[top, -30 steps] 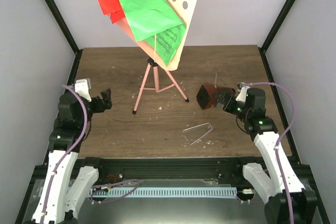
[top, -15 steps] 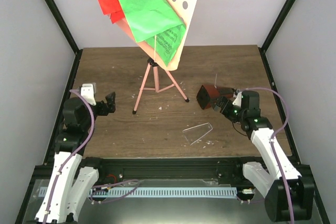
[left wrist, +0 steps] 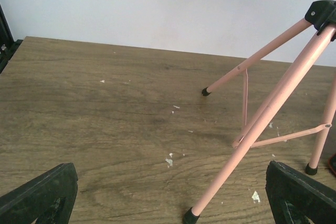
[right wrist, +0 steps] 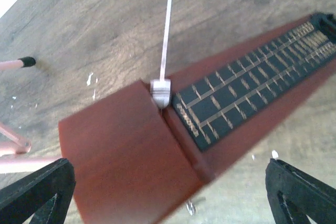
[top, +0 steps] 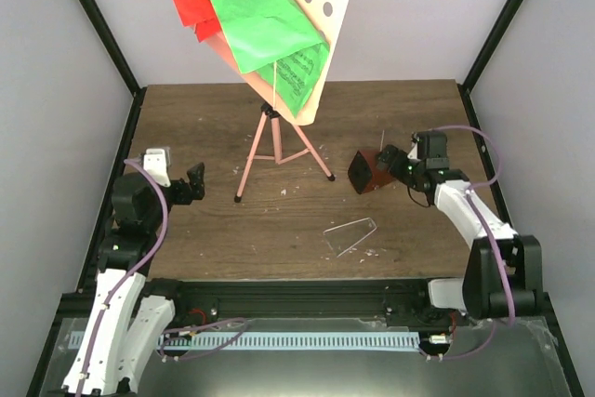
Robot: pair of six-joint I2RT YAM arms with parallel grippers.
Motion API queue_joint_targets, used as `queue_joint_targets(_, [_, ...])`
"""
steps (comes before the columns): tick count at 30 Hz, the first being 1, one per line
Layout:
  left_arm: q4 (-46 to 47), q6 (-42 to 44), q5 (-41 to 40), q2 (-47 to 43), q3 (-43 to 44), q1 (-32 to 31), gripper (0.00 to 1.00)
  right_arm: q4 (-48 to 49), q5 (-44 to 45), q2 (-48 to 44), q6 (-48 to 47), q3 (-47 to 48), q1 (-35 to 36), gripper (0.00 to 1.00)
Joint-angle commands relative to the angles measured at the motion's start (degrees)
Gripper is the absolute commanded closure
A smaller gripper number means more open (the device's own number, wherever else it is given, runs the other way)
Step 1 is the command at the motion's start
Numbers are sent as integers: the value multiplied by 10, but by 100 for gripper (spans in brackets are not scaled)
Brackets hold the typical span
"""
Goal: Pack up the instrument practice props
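Beside the tipped metronome (top: pixel 365 172), right fingers (right wrist: pixel 37 192) splayed; left fingers (left wrist: pixel 39 195) splayed — pink stand (left wrist: pixel 273 103) ahead.

The music stand (top: pixel 277 141) is in the middle of the table (top: pixel 186 230), sheets (top: pixel 251 16) on its desk — metronome (top: pixel 364 172) to its right, cover (top: pixel 351 232) in front.

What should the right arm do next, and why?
Probably close the right gripper on the metronome: the jaws stand wide open, and the wrist view shows the tipped-over body lying between them. The left gripper is open, short of the music stand.
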Motion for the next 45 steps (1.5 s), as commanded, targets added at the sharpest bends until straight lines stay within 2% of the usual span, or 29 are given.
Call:
queue_joint_targets(1, [11, 8, 5, -2, -5, -2, 2, 29, 6, 54, -18, 45, -1, 0])
queue_joint_targets(14, [15, 13, 0, 11, -6, -2, 2, 78, -89, 200, -37, 110, -1, 4])
queue_joint_targets(21, [16, 15, -2, 19, -7, -2, 2, 65, -104, 270, -79, 182, 0, 15])
queue_joint_targets(27, [17, 17, -6, 25, -8, -2, 2, 44, -32, 251, -108, 204, 5, 9])
queue_joint_targets(33, [15, 20, -15, 29, -7, -2, 2, -6, 66, 240, -93, 225, 4, 5])
queue_joint_targets(42, [10, 21, -28, 31, -5, -2, 2, -70, 22, 302, -101, 312, 17, 1])
queue_joint_targets(44, [10, 19, -29, 31, -5, -3, 2, -64, -2, 301, -129, 320, 22, 5])
queue_joint_targets(45, [10, 19, -28, 30, -5, -2, 2, -54, -34, 297, -153, 319, 26, 12])
